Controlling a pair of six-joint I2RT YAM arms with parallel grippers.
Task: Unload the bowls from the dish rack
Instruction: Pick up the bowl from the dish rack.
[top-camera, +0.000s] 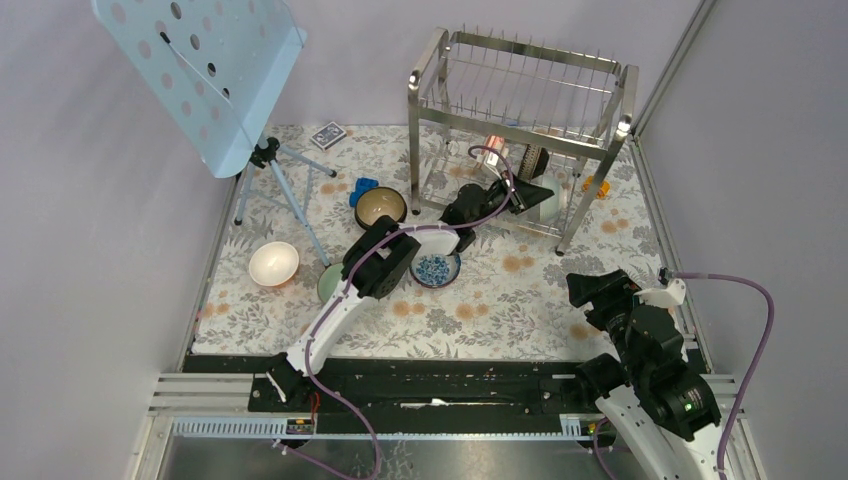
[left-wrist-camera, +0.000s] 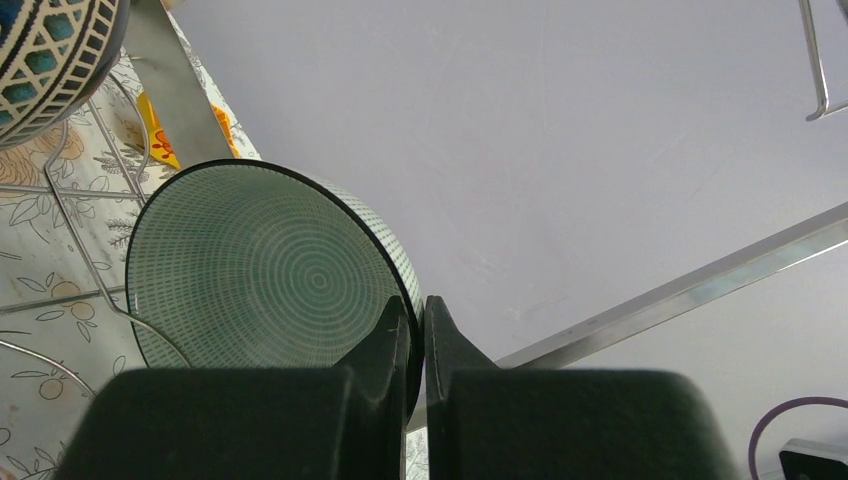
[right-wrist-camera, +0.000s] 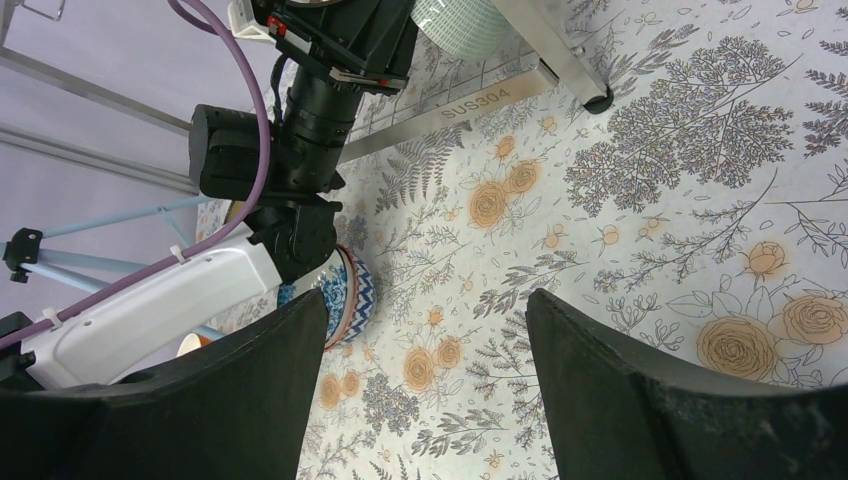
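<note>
Left gripper (left-wrist-camera: 417, 308) pinched rim of pale green bowl (left-wrist-camera: 265, 265), standing on edge in dish rack (top-camera: 520, 110) lower tier. Two more there: dark patterned bowl (top-camera: 531, 160), orange-red bowl (top-camera: 497, 142). Four on floral table (top-camera: 520, 290): white bowl (top-camera: 273, 262), green bowl (top-camera: 328, 284), brown bowl (top-camera: 380, 206), blue-and-white bowl (top-camera: 436, 269). Right gripper (right-wrist-camera: 425, 330) spread wide, empty.

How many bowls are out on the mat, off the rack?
4: white bowl far left; pale green bowl beside it, partly under the left arm; brown bowl near the rack; blue-patterned bowl centre. The arm may hide more.
</note>
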